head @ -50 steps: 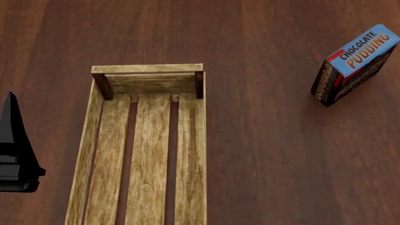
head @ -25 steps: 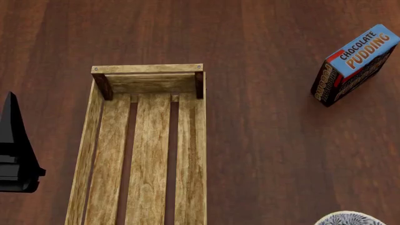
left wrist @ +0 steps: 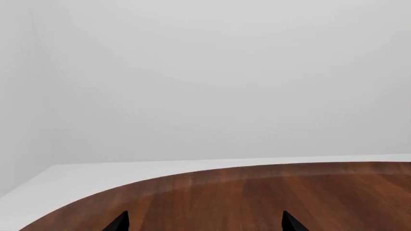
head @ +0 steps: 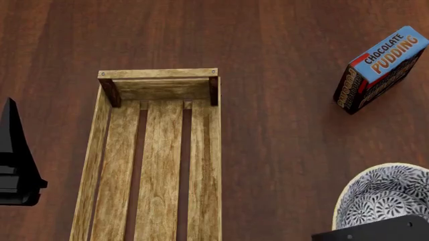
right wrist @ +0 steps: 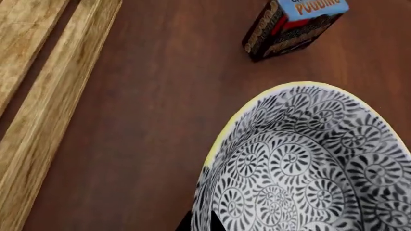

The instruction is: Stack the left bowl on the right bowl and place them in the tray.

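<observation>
Bowl (head: 383, 197) first: you have one in the head view at about 5 o'clock, its patterned black-and-white inside facing up, cut off by the frame's right and lower edges. A dark slab of the right arm (head: 375, 232) overlaps its near rim. In the right wrist view the same bowl (right wrist: 308, 163) fills much of the picture, with a thin yellow edge along its rim, and a small dark part of the right gripper (right wrist: 204, 222) shows at the rim. The fingers appear to grip that rim, though only a sliver of them is visible.

The tray (head: 204, 165) lies on the desk (head: 282, 150) at about 7 o'clock from the head view's centre, well apart from the bowl, with bare dark wood between them. It is a long crate of pale wood with a slatted bottom and darker corner posts, running from the middle of the view down past the lower edge. Nothing sits inside it. Its long side slats also show in the right wrist view.

The chocolate pudding box (head: 379, 69) (blue top, dark sides) stands tilted at about 2 o'clock, apart from both bowl and tray.

Your left gripper (head: 17, 160) sits at 9 o'clock, beside the tray's left wall and not touching it. The left wrist view shows two dark fingertips (left wrist: 119, 222) set wide apart over the desk's curved edge, with nothing between them.
</observation>
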{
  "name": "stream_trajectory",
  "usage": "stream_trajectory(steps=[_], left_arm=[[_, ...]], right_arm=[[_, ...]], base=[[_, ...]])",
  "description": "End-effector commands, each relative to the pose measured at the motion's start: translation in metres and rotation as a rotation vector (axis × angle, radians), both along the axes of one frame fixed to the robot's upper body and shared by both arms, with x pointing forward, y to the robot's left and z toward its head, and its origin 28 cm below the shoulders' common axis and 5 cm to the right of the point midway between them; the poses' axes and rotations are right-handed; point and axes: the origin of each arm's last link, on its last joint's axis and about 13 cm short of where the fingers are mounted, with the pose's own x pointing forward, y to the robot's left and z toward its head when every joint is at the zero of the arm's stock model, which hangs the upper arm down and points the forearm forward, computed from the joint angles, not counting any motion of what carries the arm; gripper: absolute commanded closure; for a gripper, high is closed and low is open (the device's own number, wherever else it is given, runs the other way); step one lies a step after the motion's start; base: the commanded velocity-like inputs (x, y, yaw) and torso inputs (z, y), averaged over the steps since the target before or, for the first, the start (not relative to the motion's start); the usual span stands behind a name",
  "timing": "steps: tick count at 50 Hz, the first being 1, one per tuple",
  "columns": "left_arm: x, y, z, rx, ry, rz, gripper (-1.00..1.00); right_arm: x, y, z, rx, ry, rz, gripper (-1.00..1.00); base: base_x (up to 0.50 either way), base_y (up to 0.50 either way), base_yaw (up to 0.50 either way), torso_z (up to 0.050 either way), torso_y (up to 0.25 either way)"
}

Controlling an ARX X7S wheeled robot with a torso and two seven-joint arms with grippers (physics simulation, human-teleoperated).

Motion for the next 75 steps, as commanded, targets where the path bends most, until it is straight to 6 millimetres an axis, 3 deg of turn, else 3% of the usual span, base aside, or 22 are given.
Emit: stream_trajectory(steps=[1,14,30,75], left_arm=[[-0.001,0.000,0.001,0.000,-0.002,0.001,-1.00],[0.000,0.002,0.001,-0.002,0.001,0.005,-1.00],[0.001,0.002,0.001,-0.013,0.006,0.002,-1.00],[0.004,0.002,0.000,-0.023,0.017,0.006,-1.00]], right_arm=[[0.006,-0.005,0.032,-0.114,-0.097,-0.008,1.00],[0.032,-0.021,0.083,-0.198,-0.133,-0.097,1.00],[0.036,-0.047,0.110,-0.166,-0.155,-0.196,1.00],[0.046,-0.097,0.109,-0.130,-0.120,-0.397,1.00]], base=[[0.00,0.00,0.00,0.000,0.000],[0.00,0.00,0.00,0.000,0.000],[0.00,0.00,0.00,0.000,0.000],[0.00,0.00,0.00,0.000,0.000]])
